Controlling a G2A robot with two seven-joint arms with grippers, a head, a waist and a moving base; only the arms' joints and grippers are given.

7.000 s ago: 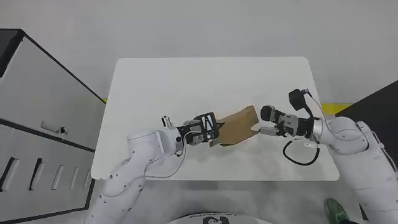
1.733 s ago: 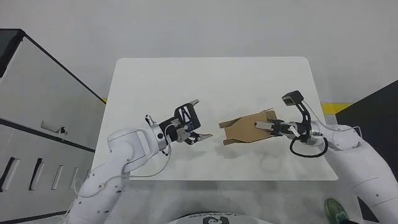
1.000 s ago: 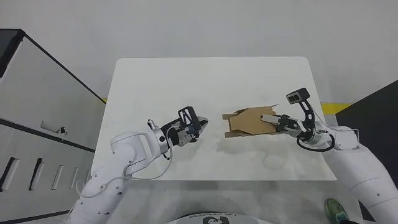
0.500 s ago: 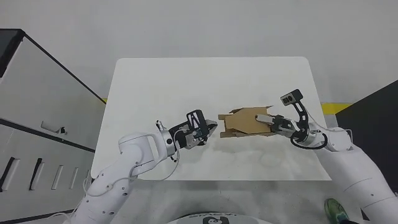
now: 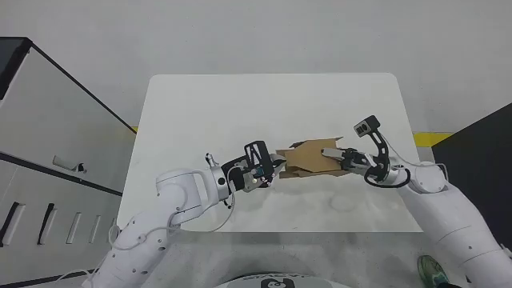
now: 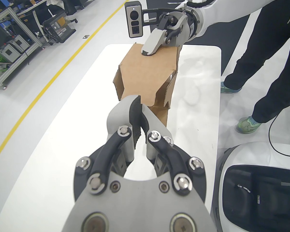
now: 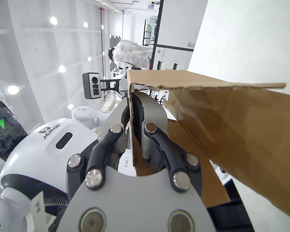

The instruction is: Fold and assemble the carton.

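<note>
A brown carton (image 5: 308, 158), partly opened into a tube with loose end flaps, is held just above the white table (image 5: 240, 104) near its front middle. My right gripper (image 5: 328, 153) is shut on the carton's right end; a cardboard wall (image 7: 232, 121) runs between its fingers (image 7: 147, 112). In the left wrist view one right finger (image 6: 152, 42) lies on the carton's top panel (image 6: 147, 76). My left gripper (image 5: 272, 166) is at the carton's left end, shut, its tips (image 6: 141, 101) against the edge of the near flaps.
A dark-framed cabinet (image 5: 48, 128) stands left of the table and a black panel (image 5: 480, 140) to its right. A person's legs (image 6: 268, 61) stand beside the table's right side. Bare tabletop (image 6: 87, 112) stretches behind and left of the carton.
My left gripper went from open to shut and travelled right up to the carton's left end. The right arm shifted the carton slightly left and turned it more level.
</note>
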